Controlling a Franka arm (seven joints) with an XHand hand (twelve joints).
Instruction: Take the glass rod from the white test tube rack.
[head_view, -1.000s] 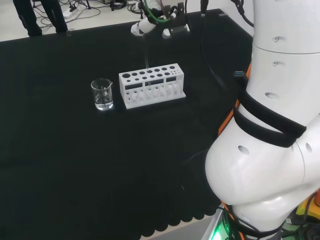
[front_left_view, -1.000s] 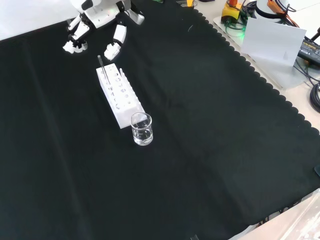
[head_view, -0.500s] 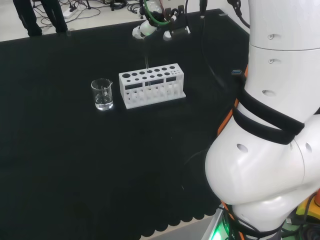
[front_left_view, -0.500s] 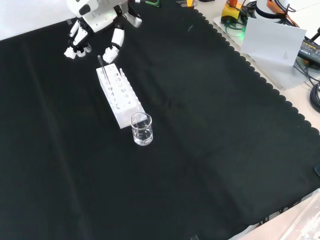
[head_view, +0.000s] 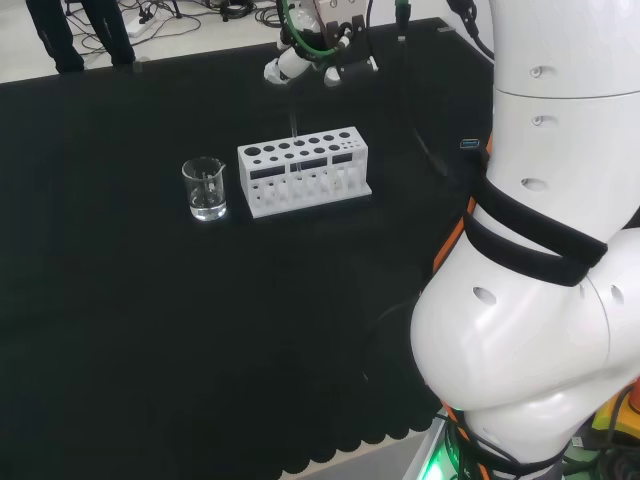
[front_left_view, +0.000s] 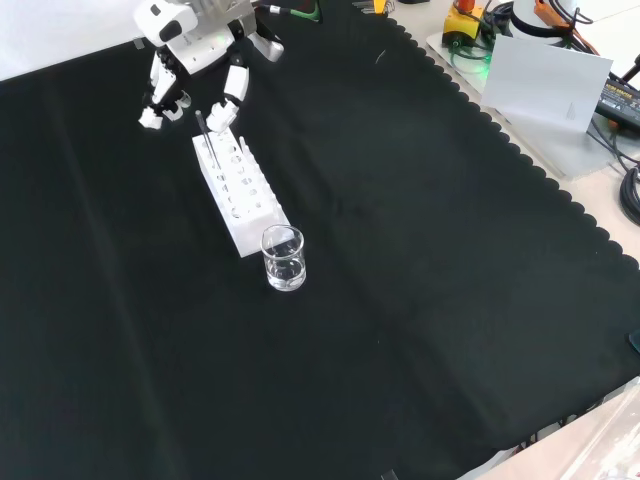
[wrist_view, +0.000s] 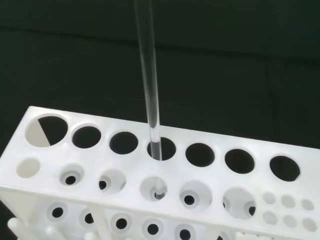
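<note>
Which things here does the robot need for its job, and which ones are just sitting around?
Needed for the job:
- glass rod
- white test tube rack
- hand

Just sitting around:
- glass beaker
- black cloth

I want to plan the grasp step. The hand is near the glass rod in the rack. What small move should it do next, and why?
Probably lower the hand a little so its fingers flank the glass rod, then close. The fingers look open, spread above the white test tube rack, and the rod stands upright in a hole, not yet held.
</note>
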